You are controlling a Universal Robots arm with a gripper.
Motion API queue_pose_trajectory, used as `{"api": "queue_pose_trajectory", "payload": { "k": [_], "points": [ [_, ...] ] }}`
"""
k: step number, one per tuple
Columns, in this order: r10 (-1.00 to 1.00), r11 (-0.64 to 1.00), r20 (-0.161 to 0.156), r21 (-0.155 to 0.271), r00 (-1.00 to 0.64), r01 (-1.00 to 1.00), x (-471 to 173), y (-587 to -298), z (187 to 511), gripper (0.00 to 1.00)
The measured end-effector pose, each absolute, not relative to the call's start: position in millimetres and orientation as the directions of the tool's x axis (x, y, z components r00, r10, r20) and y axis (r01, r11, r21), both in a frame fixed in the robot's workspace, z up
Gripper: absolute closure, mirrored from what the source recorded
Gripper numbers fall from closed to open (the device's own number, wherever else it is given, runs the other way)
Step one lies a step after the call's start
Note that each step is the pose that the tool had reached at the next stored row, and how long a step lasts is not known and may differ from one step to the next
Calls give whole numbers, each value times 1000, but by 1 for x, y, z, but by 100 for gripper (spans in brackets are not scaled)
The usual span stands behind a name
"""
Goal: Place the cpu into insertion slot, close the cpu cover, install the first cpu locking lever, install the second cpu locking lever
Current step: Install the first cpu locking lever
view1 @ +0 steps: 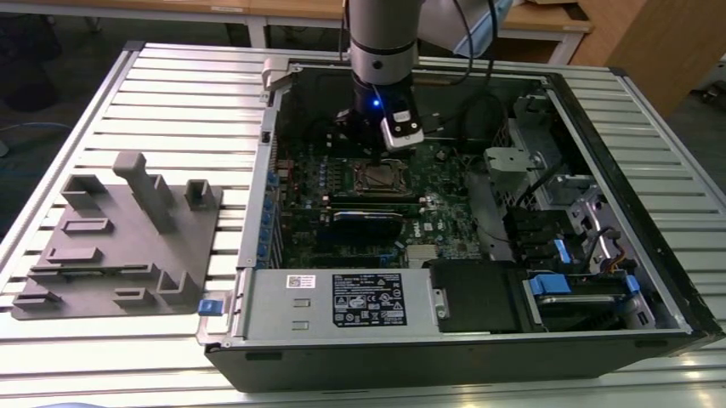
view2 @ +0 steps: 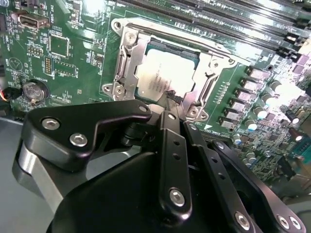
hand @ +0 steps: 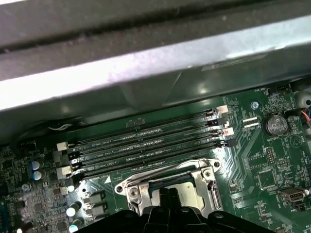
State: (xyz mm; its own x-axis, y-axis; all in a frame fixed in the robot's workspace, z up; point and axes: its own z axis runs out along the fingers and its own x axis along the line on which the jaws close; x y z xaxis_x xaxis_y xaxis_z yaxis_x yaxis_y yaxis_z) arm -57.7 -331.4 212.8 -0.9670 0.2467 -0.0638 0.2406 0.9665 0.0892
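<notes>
An open computer case (view1: 635, 153) lies on a slatted metal table (view1: 170, 93). A grey fixture block (view1: 125, 246) sits well apart, toward the exterior view's left. A coin cell battery (view2: 34, 91) and memory slots (hand: 146, 141) occupy the green motherboard (view2: 73, 63).

arm (view1: 382, 42): upright, wrist pointing straight down | hand (view2: 171, 103): fingers pressed together, tips lowest
</notes>
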Motion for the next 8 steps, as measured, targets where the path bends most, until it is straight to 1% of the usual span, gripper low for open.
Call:
{"api": "queue_pose_trajectory", "payload": {
  "k": [8],
  "points": [
    [212,975,-60,88,-976,206,-47,-331,212,89]
  ]
}}
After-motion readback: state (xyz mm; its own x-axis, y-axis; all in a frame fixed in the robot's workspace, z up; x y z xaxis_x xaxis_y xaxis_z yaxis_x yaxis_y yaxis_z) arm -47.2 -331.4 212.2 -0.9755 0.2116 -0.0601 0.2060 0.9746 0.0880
